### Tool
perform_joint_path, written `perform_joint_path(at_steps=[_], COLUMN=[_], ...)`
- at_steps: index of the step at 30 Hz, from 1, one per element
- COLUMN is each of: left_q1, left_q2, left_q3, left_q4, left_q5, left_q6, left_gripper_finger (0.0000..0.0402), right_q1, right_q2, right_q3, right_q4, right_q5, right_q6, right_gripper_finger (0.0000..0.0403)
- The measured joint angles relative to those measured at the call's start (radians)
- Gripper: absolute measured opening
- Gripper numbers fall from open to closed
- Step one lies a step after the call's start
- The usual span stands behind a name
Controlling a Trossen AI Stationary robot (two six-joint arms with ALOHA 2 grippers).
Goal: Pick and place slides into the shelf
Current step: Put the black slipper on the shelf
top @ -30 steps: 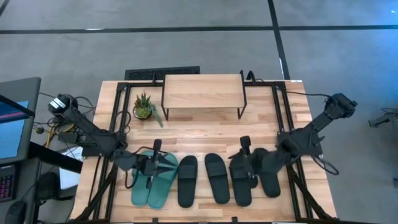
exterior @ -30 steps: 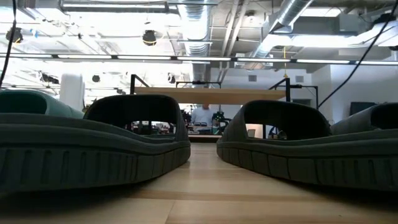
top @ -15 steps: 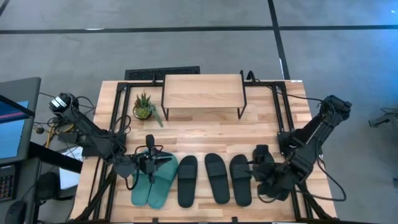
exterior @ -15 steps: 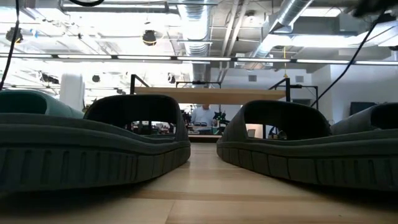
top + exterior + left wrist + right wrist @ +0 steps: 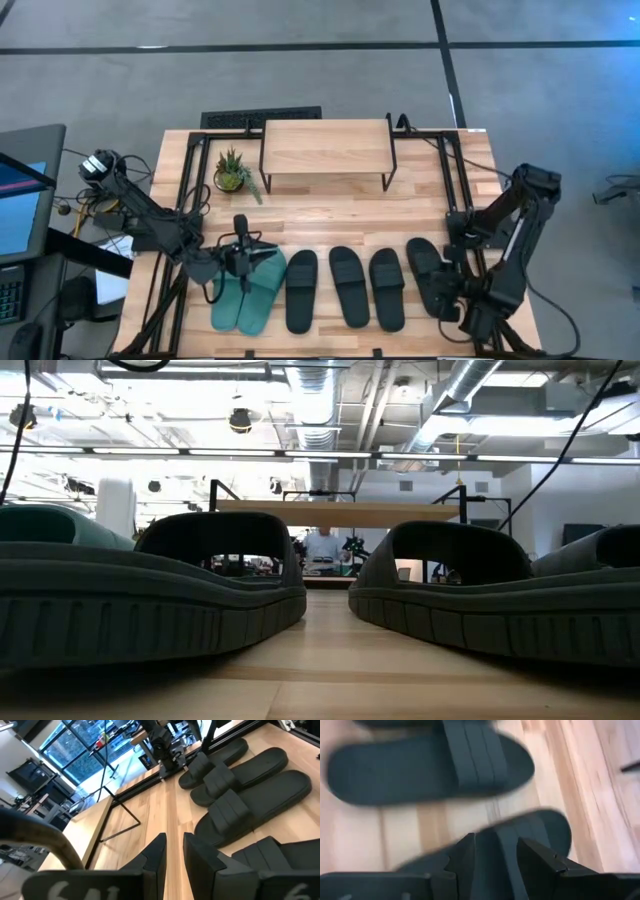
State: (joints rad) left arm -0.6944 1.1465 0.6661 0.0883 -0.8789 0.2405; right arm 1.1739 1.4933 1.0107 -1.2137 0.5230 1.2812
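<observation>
Slides, all 6, lie in a row along the table's near edge: the teal pair (image 5: 247, 292) at the left, 4 matte black slides (image 5: 345, 287) beside it. None is in the shelf (image 5: 328, 148), so by my reading everything is left to do. Each is moulded foam with a wide ribbed strap. The left gripper (image 5: 241, 266), fingers slightly parted, hovers over the teal pair holding nothing; the right gripper (image 5: 496, 851) sits parted above the rightmost black slide (image 5: 428, 277).
</observation>
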Motion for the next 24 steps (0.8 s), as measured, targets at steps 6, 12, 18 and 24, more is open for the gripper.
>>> perform_joint_path(at_steps=[6,12,18,24], left_q1=[0.028,0.048,0.063,0.068], left_q2=[0.0,0.0,0.0,0.0], left_q3=[0.0,0.0,0.0,0.0], left_q4=[0.024,0.029,0.03,0.03], left_q5=[0.003,0.009,0.024,0.038], left_q6=[0.0,0.0,0.0,0.0], left_gripper_finger=[0.0055,0.0055,0.0055,0.0055], right_q1=[0.024,0.031,0.03,0.014], right_q2=[0.113,0.169,0.179,0.179], right_q3=[0.0,0.0,0.0,0.0], right_q4=[-0.033,-0.081,-0.122,-0.114], right_q5=[-0.017,-0.119,-0.115,-0.102], right_q6=[0.01,0.032,0.026,-0.026], right_gripper_finger=[0.0129,0.0136,0.013,0.0121])
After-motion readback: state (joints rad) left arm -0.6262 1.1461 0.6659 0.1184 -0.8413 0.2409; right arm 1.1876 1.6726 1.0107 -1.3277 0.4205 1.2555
